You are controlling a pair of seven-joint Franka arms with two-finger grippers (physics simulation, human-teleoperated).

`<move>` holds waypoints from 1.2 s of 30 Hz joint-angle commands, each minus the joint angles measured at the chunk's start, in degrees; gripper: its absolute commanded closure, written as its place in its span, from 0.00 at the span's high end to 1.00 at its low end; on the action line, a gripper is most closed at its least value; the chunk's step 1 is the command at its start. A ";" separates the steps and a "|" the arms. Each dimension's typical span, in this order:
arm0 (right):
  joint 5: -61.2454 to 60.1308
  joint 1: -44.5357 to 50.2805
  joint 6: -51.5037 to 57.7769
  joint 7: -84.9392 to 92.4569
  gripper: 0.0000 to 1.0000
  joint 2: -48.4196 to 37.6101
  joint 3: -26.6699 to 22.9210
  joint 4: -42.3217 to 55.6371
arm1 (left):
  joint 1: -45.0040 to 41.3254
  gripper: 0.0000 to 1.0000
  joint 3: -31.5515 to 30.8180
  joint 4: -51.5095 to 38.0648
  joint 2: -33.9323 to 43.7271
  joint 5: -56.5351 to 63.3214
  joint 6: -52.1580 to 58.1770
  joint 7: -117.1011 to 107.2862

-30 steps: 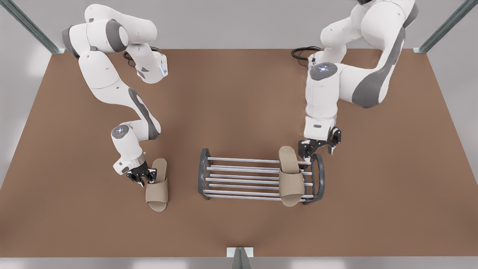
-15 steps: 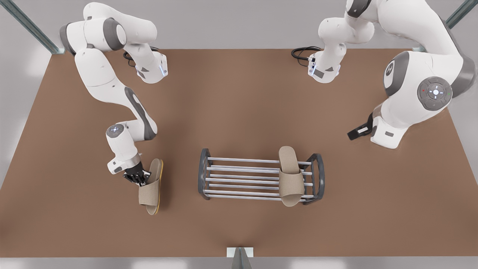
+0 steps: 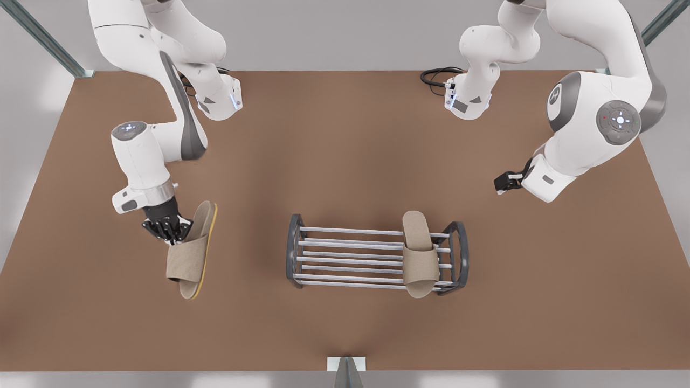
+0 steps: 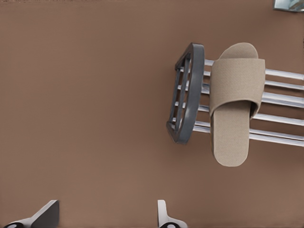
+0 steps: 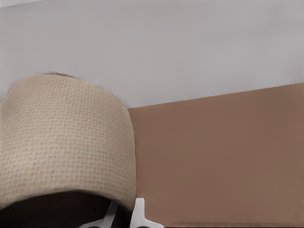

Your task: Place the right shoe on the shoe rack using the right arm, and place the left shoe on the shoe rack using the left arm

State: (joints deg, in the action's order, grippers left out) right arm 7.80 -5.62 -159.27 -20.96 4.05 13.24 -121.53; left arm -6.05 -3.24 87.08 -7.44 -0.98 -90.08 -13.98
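Brown tabletop [image 3: 345, 151]: right gripper [image 3: 167, 230], clamped on the right shoe [image 3: 188, 258], has lifted it, tilted, well apart from the shoe rack [image 3: 345, 253]. Left gripper [image 3: 504, 182], fingers spread and empty, has withdrawn, leaving the left shoe [image 3: 420, 258] racked.

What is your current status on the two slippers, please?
Right end effector shut on right shoe, held tilted. Left end effector open, away from rack. Left shoe on shoe rack. Path to rack unobstructed.

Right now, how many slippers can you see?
2. The left shoe lies across the shoe rack; the right shoe hangs tilted in the right gripper, at the front view's left.
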 commanded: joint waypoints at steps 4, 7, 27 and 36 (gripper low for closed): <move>0.02 0.88 30.68 -15.60 0.21 -5.63 8.11 6.65 | 0.07 1.00 -0.01 0.10 0.06 0.01 -0.54 13.02; 0.10 1.05 32.70 -27.81 0.21 -2.47 16.46 11.48 | 0.16 1.00 -0.01 0.19 0.06 0.01 -0.54 13.02; 16.01 42.53 40.00 -52.95 0.21 42.35 -8.85 65.45 | 1.04 1.00 0.08 0.45 -0.12 0.01 -0.71 13.10; 16.01 45.52 37.01 -53.13 0.21 45.43 -9.90 65.36 | 1.04 1.00 0.08 0.45 -0.21 0.01 -0.98 13.10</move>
State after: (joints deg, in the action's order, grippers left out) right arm 23.55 39.80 -121.19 -62.41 49.55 3.31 -56.16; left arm -5.01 -3.15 87.57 -7.70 -1.00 -90.95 -2.65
